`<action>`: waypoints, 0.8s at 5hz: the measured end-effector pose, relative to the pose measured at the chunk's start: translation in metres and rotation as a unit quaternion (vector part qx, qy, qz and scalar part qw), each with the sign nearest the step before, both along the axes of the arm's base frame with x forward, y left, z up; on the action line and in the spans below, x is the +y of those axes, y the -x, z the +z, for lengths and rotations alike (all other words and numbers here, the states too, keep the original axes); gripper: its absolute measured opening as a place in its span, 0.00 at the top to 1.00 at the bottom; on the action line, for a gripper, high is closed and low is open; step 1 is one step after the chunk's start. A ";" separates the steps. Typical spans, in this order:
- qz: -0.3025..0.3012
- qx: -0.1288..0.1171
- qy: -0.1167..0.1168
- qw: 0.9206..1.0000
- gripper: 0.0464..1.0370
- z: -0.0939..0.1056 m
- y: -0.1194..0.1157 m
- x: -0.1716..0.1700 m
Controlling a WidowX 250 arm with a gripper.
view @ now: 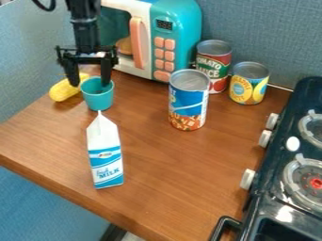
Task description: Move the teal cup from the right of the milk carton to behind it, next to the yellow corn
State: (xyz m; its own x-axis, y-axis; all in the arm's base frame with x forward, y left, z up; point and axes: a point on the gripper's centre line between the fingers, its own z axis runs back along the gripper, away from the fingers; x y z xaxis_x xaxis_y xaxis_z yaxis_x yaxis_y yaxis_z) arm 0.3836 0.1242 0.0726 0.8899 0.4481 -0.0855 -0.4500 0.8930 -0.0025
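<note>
Worktop, brown wood-grain (151,193): bears the items below, landmark microwave at its rear.
Toy stove, black, with white knobs and round burners (269,207): to the right and nearer the camera than the microwave.
Toy microwave, teal and white plastic, with pink handle and buttons (182,21): landmark.
End effector, black, two-fingered (90,85): in front of the microwave's left part, hanging downward; fingers spread wide, one at the cup's rim, the other just left of it. Whether either touches the cup cannot be told.
Carton, white and blue, gable-topped, upright (106,157): well in front of the microwave.
Can, blue with orange-red lower band, metal-lidded, upright (187,108): in front of the microwave's right end.
Can, red and green, cylindrical, upright (214,68): just right of the microwave.
Can, yellow and blue, short, upright (249,88): farther right of the microwave.
Cup, teal, tapered, upright (99,99): front-left of the microwave, under the end effector.
Toy piece, yellow, elongated, bumpy (63,91): left of the microwave, beside the cup.
</note>
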 end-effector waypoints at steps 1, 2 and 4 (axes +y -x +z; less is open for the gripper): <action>-0.014 -0.017 -0.028 0.999 0.04 0.032 0.005 -0.006; -0.089 -0.049 -0.033 0.994 0.04 0.069 0.014 -0.041; -0.203 -0.048 -0.001 0.978 0.04 0.071 0.034 -0.129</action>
State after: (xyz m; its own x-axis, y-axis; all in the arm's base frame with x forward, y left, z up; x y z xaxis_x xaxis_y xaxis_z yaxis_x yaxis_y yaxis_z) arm 0.3501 -0.0046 0.1433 0.9984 0.0568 0.0078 -0.0565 0.9981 -0.0262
